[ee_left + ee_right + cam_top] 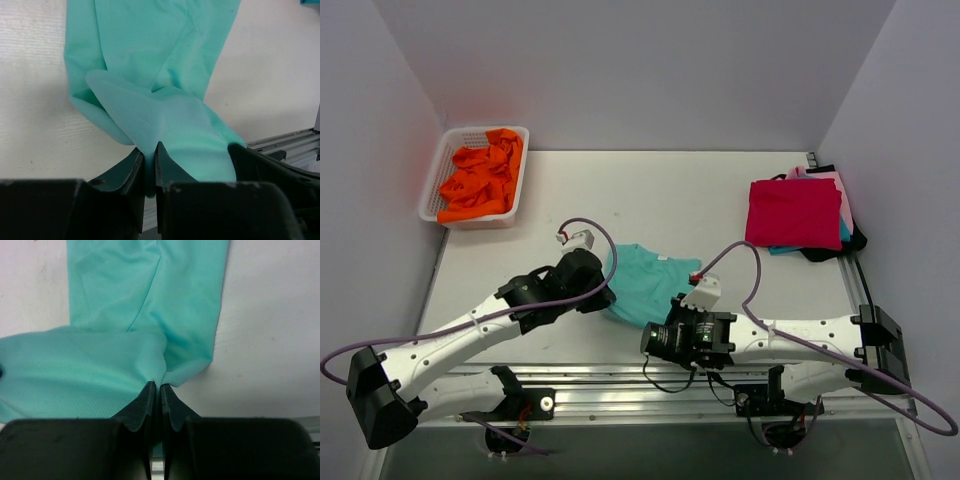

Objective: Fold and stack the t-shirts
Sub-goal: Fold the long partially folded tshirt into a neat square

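Both arms were down low at the near side of the tabletop (660,190), and the teal t-shirt (645,282) lay bunched between them, about mid-width. The left gripper (149,151) was pressed together on a raised fold at the shirt's left side, the cloth pinched between its dark fingers (131,169). The right gripper (155,386) was clamped tight as well, nipping the fabric where two layers met at the near edge. In both wrist views the rest of the shirt ran away creased across the tabletop. Far left at the back sat a white basket (470,221) with crumpled orange shirts (480,180) inside. Over at the far right edge, well apart from the arms, a folded magenta shirt (794,212) topped a small pile of clothes (847,237).
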Motion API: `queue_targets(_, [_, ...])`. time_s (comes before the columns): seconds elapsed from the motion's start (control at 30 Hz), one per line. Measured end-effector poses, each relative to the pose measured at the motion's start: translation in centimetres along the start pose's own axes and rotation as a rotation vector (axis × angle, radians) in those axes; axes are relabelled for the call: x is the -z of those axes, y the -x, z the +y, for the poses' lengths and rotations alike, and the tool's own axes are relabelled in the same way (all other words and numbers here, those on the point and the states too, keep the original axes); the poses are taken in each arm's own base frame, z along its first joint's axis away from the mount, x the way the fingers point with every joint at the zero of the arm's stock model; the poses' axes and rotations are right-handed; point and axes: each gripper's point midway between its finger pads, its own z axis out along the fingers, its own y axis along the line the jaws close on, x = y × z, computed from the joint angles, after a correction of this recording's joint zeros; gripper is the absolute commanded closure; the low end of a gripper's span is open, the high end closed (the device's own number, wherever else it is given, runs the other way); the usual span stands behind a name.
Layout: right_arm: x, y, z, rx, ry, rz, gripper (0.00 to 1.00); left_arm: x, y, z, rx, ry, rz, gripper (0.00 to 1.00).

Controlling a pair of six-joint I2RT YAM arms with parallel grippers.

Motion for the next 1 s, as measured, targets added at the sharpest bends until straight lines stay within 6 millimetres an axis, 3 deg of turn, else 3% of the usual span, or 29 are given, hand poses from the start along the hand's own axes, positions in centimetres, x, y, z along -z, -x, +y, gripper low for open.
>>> queue_targets(0.2, [-2.3,2.7,0.0,-0.002,-0.033,-0.012,1.00,-2.7,0.6,0.7,0.012,0.046,0.026,0.83])
queue_targets(0.47, [-3.8,4.0,0.2,0.019,-0.035,0.001,1.00,-4.4,1.3,1.4,0.036,0.058,0.059,0.83])
queue_targets(0.63, [-5.8,5.0,0.1,0.022,-0.055,0.008,1.00,-6.2,3.4,1.5,0.064,0.061,0.063,0.80])
queue_targets(0.67, [-6.8,5.3,0.0,0.027,-0.071,0.015,1.00,-6.9,4.2,1.5,0.077,0.060,0.070,0.77])
queue_targets(0.7, [-7.9,5.7,-0.1,0.027,-0.088,0.025,1.00,-7.8,5.2,1.4,0.088,0.061,0.071,0.67])
queue_targets(0.73, [-9.2,6.4,-0.4,0.024,-0.116,0.034,0.91,-9.1,6.2,1.6,0.096,0.071,0.078,0.48])
queue_targets(0.77, [-10.9,7.3,-0.7,0.010,-0.149,0.038,0.47,-10.5,7.5,1.6,0.098,0.075,0.082,0.17])
queue_targets(0.8, [-12.9,8.4,-1.2,-0.008,-0.187,0.042,0.13,-12.3,8.8,1.6,0.094,0.075,0.093,0.06])
queue_targets(0.83, [-14.9,9.5,-1.9,-0.013,-0.236,0.052,0.00,-14.4,10.2,1.7,0.097,0.089,0.112,0.06])
queue_targets(0.87, [-17.1,11.2,-2.6,-0.016,-0.298,0.056,0.00,-16.8,12.0,1.6,0.095,0.110,0.136,0.06])
queue_targets(0.93, [-22.1,15.1,-2.7,-0.052,-0.378,0.044,0.00,-23.5,17.2,0.8,0.060,0.098,0.118,0.06])
queue_targets(1.0, [-26.7,19.6,-1.6,-0.089,-0.414,0.005,0.00,-28.2,20.6,0.9,0.037,0.081,0.104,0.06])
